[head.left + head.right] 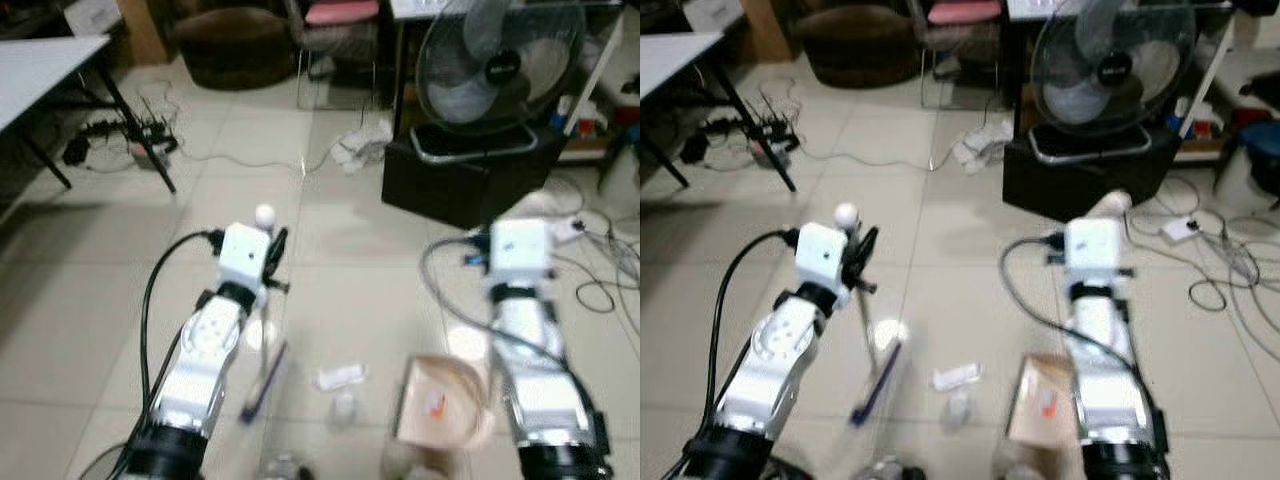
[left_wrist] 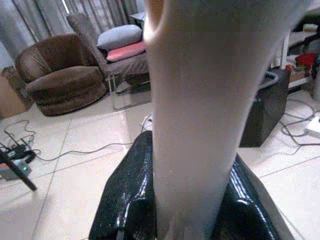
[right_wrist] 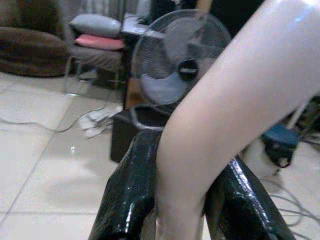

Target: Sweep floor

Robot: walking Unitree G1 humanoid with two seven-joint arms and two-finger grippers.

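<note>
While clamping the broom handle (image 2: 200, 100) between the closed fingers of the left end effector (image 2: 190, 210), with the pale dustpan handle (image 3: 240, 90) pinched the same way in the right end effector (image 3: 180, 200), start from where the litter lies. Low in the head-camera frame, just left of centre: the purple broom head (image 1: 262, 385), down near the tiled floor (image 1: 350, 260). Close to its right, a white wrapper (image 1: 340, 376), and just below that a blurred clear scrap (image 1: 343, 408). Further right, at the lower edge, the tan dustpan (image 1: 440, 405).

Judging from that line-up, best to draw the bristles rightward in short, low strokes, herding both bits toward the pan mouth. Tilt the pan to lay its lip flat on the tile, or risk sliding light litter underneath. Avoid lifting the broom head at the end of a stroke and flicking the wrapper away. Grip both handles firmly enough to stop any twisting. Mind the loose cables (image 1: 600, 290) at the right edge and the fan (image 1: 498, 65) on the black box (image 1: 450, 185) in the upper right; no wide swings toward them.
</note>
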